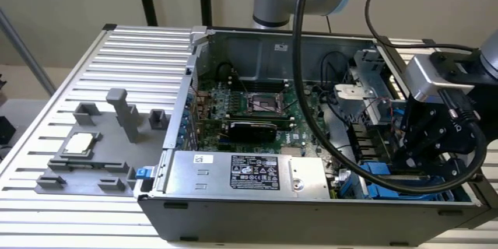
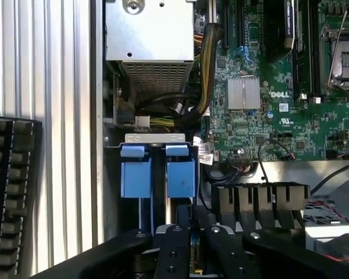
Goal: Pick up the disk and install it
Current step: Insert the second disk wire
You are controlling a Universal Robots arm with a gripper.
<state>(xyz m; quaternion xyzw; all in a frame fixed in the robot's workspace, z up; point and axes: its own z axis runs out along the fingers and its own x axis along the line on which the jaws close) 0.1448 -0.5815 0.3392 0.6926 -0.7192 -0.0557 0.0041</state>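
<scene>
An open computer case [image 1: 311, 144] is lying on its side on a slatted desk [image 1: 93, 74], its motherboard [image 1: 257, 115] facing up so the robot arm can work from above. The gripper [image 1: 424, 161] is hanging low over the drive bay at the exterior view's right, where blue plastic carriers [image 2: 157, 171] are sitting upright side by side in their slots. The disk [image 2: 180, 174] appears to be sitting in that bay; the jaws are ordered shut

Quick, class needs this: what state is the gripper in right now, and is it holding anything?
Gripper: down inside the computer case over the blue drive carriers; ordered shut.
</scene>
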